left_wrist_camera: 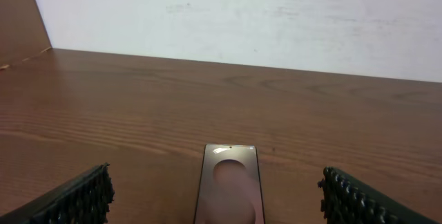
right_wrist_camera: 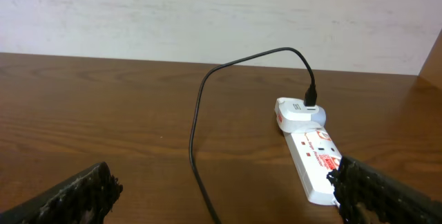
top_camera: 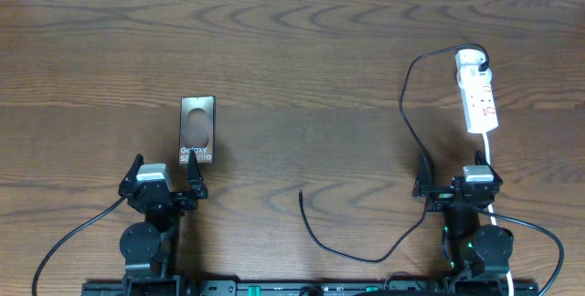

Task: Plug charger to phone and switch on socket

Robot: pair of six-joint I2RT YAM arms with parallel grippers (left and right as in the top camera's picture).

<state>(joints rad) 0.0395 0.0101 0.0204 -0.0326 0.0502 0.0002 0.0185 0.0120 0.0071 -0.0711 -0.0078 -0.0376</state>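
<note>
Left gripper and right gripper both gape empty; flat bronze phone lies just beyond the left, within reach; thin black charger cable trails loose from the narrow white socket strip far right.

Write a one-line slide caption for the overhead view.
Open left gripper faces the phone; open right gripper sits near the socket, whose charger ends loose mid-table.
</note>
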